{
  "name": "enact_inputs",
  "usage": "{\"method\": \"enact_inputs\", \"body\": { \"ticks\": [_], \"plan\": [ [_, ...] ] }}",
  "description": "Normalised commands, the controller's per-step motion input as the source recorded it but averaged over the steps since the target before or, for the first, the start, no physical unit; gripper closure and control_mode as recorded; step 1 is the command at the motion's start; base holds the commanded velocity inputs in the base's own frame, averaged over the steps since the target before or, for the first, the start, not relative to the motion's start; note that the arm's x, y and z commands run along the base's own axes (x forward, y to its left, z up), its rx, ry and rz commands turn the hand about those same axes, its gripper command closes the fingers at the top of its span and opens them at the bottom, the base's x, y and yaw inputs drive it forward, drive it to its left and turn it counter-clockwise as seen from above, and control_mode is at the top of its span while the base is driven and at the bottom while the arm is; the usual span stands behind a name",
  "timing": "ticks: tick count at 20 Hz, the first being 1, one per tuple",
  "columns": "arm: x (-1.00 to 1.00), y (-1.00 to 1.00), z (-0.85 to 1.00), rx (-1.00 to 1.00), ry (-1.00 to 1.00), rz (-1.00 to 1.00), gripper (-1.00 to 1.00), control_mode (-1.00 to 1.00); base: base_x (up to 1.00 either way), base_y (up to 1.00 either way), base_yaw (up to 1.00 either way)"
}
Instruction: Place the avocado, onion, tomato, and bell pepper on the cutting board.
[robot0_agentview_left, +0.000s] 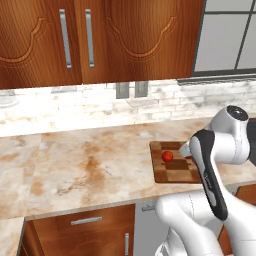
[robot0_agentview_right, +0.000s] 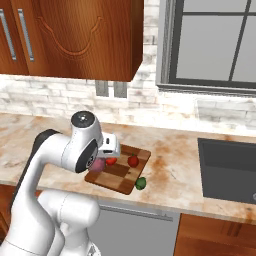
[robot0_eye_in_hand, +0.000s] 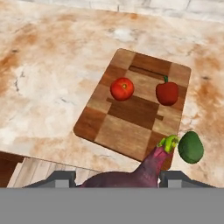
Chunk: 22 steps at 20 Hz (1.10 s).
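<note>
Hovering above the near end of the cutting board (robot0_eye_in_hand: 139, 109), the claw (robot0_eye_in_hand: 117, 180) gripped the onion (robot0_eye_in_hand: 131, 175), its purple bulk wedged between the two dark fingers, with a small green stem at the upper right of it. In the right base view the onion (robot0_agentview_right: 97, 165) showed as a mauve ball tucked under the white hand, over the board's (robot0_agentview_right: 125, 172) left part.

On the board in the hand view, the tomato (robot0_eye_in_hand: 122, 89) sat at about ten o'clock from the middle, smooth and orange-red. The bell pepper (robot0_eye_in_hand: 167, 92) stood at about two o'clock, darker red with a short green stem, well apart from the tomato. Both rested fully on the wood.

The avocado (robot0_eye_in_hand: 190, 147) lay off the board on the marble desk (robot0_eye_in_hand: 52, 78), just beside the board's edge at about four o'clock. From the right base view the avocado (robot0_agentview_right: 141, 183) sat at the board's near right corner, by the desk's front edge.

In the left base view the tomato (robot0_agentview_left: 167, 156) showed on the board (robot0_agentview_left: 172, 170), with the arm crossing in front.
</note>
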Motion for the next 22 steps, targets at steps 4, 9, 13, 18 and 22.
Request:
{"method": "enact_inputs", "body": {
  "ticks": [4, 9, 13, 18, 22],
  "plan": [
    [0.24, 0.0, -0.09, 0.0, 0.08, -0.02, 1.0, -1.0, 0.0, 0.0, 0.0],
    [0.35, -0.02, -0.16, 0.0, 0.09, -0.01, 1.0, -1.0, 0.0, 0.0, 0.0],
    [0.31, 0.0, -0.31, 0.0, 0.07, -0.01, 1.0, -1.0, 0.0, 0.0, 0.0],
    [0.29, 0.0, -0.46, 0.0, 0.01, 0.0, 1.0, -1.0, 0.0, 0.0, 0.0],
    [0.28, 0.0, -0.41, 0.0, 0.0, 0.0, 1.0, -1.0, 0.0, 0.0, 0.0]
  ]
}}
